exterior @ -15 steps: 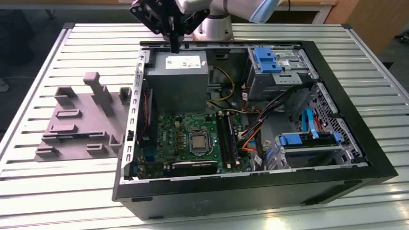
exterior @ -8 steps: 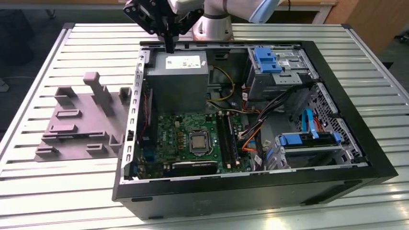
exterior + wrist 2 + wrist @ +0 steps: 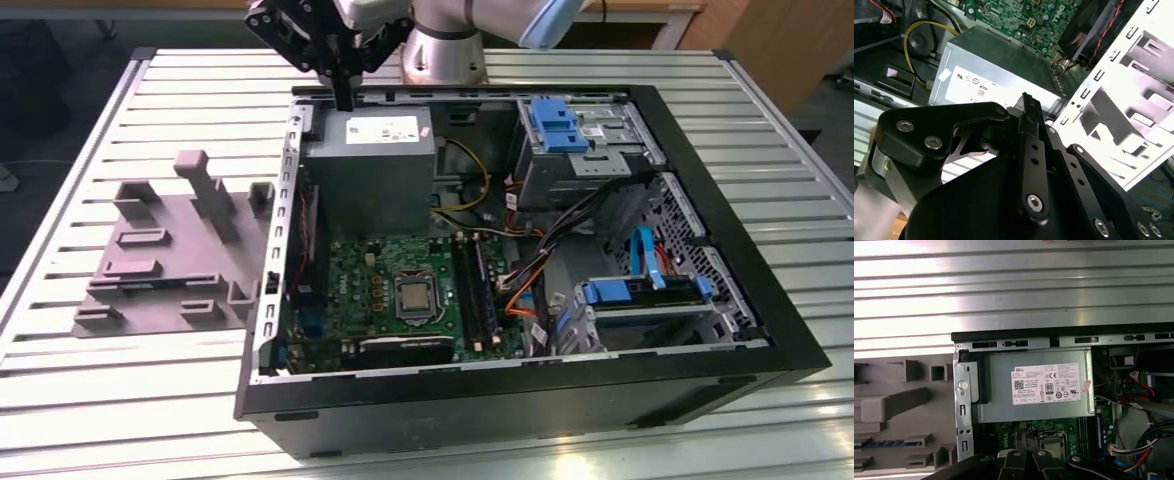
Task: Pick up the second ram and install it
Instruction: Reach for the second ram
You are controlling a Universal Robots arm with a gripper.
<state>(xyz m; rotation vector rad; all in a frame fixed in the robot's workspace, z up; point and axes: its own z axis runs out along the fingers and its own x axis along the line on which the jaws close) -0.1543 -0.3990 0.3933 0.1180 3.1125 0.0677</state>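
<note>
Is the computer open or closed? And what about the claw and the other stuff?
computer case: on its side, cover off, insides showing.
power supply: fitted inside the case, label up.
gripper: shut, above the case edge by the power supply.
grey holder: lying flat outside the case.

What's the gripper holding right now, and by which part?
Nothing, as far as shows: the gripper hangs over the far edge of the power supply, its jaws closed together with nothing between them.

Green motherboard (image 3: 387, 275), silver power-supply box (image 3: 371, 175)
</note>
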